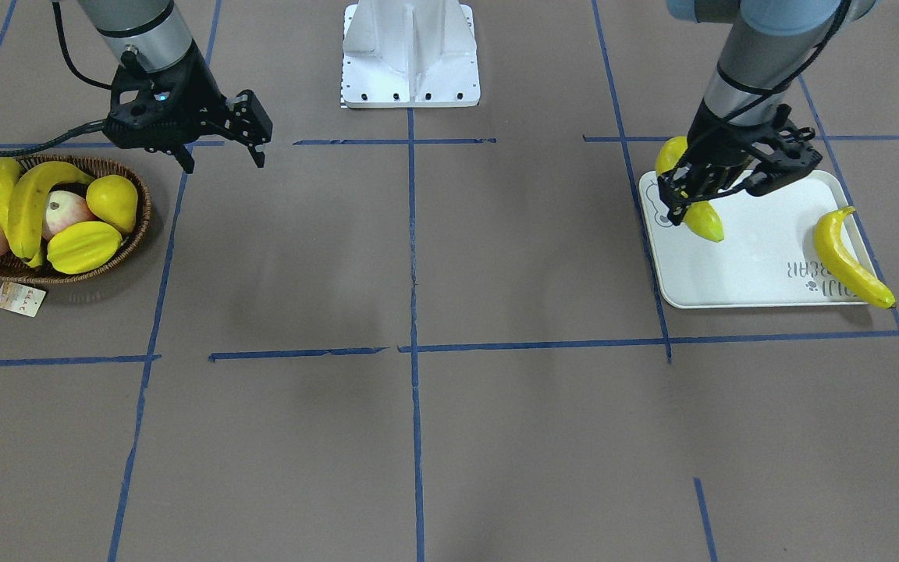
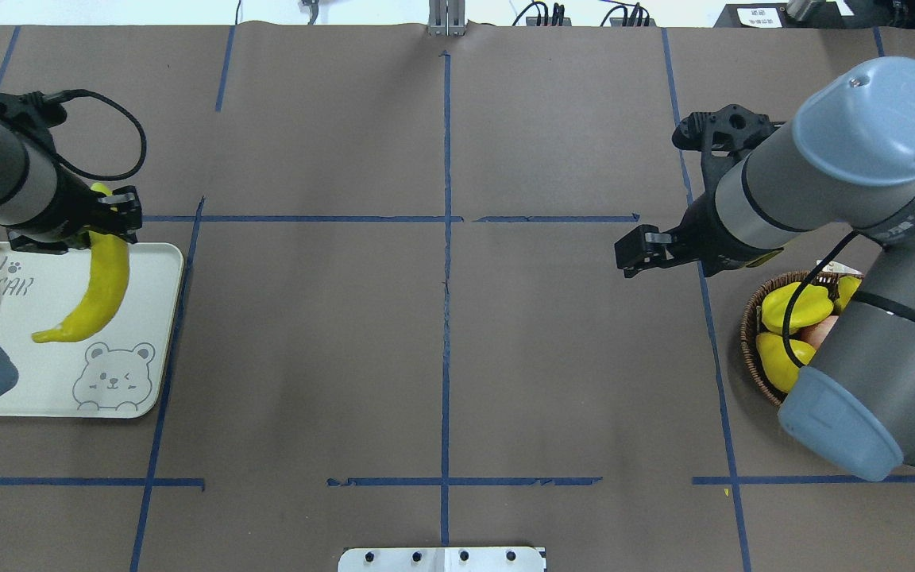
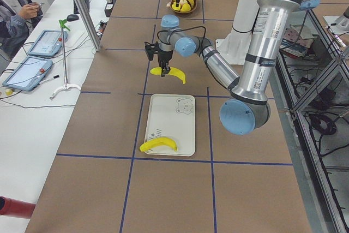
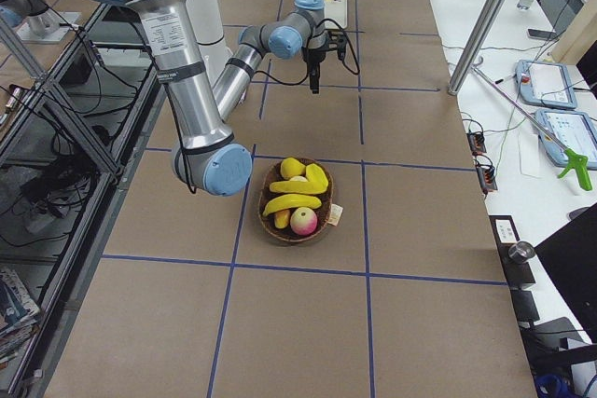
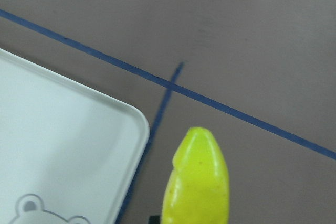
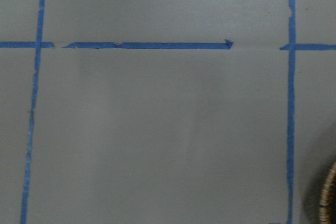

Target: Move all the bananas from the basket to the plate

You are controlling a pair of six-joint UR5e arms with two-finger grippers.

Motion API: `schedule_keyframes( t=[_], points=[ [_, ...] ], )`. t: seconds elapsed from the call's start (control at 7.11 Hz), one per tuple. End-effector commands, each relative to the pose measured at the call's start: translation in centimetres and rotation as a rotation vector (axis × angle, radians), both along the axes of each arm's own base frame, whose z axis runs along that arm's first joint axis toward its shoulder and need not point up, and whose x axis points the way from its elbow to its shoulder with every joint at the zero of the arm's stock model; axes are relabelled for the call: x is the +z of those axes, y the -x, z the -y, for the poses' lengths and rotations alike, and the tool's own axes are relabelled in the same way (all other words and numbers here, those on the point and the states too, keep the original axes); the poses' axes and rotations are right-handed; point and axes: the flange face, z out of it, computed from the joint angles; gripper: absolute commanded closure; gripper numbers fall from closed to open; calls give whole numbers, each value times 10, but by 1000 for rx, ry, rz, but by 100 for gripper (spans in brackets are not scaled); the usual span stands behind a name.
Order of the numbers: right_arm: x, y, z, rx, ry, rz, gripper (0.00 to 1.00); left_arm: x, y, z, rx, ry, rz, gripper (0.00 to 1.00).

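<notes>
- While the left gripper (image 1: 687, 204) clamps a banana (image 1: 707, 224) above the plate's (image 1: 754, 273) 10 o'clock corner, the empty right gripper (image 1: 222, 160), jaws spread, hovers at 2 o'clock from the basket (image 1: 136, 230) of two bananas (image 1: 28, 207).
- Overhead, the held banana's long axis runs 12 to 6 over the plate.

Left hand (image 1: 687, 204) points downward, fingers clamped on a banana (image 1: 707, 222) — right hand (image 1: 223, 162) hangs empty, fingers spread apart.
</notes>
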Motion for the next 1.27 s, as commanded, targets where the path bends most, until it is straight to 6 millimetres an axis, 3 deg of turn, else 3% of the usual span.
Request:
schedule_keyframes(
  t=[0.0,0.28,0.56,0.84,1.12],
  points=[
    [30,-46,18,-67,-16,-14,1,58,39,0,3,6,54,100],
    [36,-58,24,-62,-26,-21,1,93,70,21,-113,129,-29,100],
    [34,-60,24,-60,-30,-18,1,171,69,31,-212,173,-80,100],
    [33,-61,24,-59,-31,-16,1,213,69,35,-270,208,-102,100],
    [33,-61,24,-59,-31,-16,1,256,87,37,-309,220,-101,99]
  ],
)
